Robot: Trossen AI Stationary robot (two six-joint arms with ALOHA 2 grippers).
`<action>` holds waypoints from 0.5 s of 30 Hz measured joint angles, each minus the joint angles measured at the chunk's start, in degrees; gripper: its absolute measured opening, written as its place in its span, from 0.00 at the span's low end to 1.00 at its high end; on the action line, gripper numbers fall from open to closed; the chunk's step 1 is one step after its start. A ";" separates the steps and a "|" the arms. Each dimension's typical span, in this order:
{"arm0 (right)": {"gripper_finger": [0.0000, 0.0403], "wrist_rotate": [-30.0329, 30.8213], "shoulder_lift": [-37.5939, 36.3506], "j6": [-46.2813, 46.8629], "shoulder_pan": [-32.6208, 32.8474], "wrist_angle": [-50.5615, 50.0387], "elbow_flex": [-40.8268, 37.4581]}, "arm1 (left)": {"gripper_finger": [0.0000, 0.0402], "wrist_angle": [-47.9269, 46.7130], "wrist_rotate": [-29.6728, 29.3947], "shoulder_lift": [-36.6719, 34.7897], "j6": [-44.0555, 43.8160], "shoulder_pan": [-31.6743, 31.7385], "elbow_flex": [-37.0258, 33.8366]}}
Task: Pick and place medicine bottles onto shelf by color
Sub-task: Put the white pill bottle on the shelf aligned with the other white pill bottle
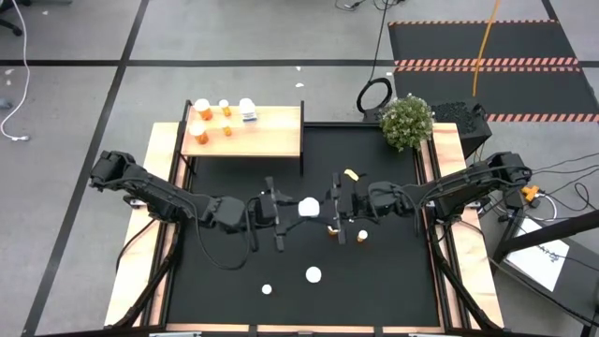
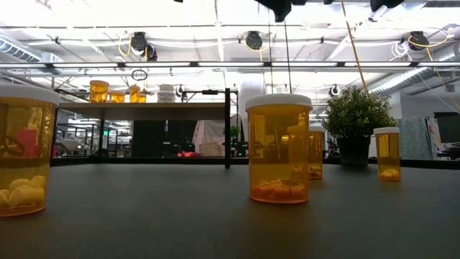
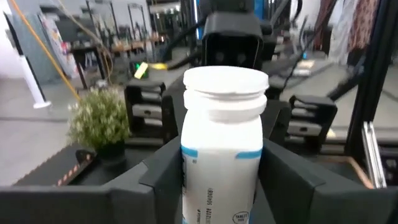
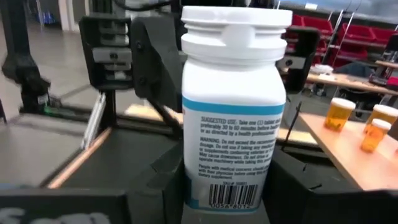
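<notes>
White plastic bottle (image 1: 307, 207), smooth, ridged cap, blue-banded label, sits mid-bench above the black mat (image 1: 374, 271), between left gripper (image 1: 278, 214) and right gripper (image 1: 335, 212). Both sets of jaws flank it; clamping cannot be confirmed. Light-wood shelf (image 1: 271, 139) carries orange bottles.

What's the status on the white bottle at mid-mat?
Left gripper and right gripper both flank white bottle, mid-handover. Which one holds it: unclear. Shelf has free space.
</notes>
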 joint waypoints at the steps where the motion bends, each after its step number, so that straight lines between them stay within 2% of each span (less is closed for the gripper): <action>1: 0.40 -0.02 0.02 -0.18 -0.06 -0.58 0.00 | 0.51 -1.61 -0.20 -0.06 -0.45 -0.01 0.33; 5: 0.41 -0.22 0.02 0.14 -0.87 -3.16 0.02 | 0.65 -10.33 -1.04 -1.88 -4.59 -0.29 2.43; 9: 0.41 -0.37 0.02 0.99 -2.31 -7.17 0.02 | 0.77 -25.01 -1.01 -4.00 -11.03 -0.60 6.47; 12: 0.41 -0.37 0.02 1.39 -3.40 -10.93 0.02 | 0.81 -37.41 -0.60 -4.56 -15.08 -0.60 11.94; 15: 0.41 -2.71 0.02 1.49 -4.47 -13.07 0.02 | 0.82 -50.56 0.39 -4.39 -17.51 -0.35 19.67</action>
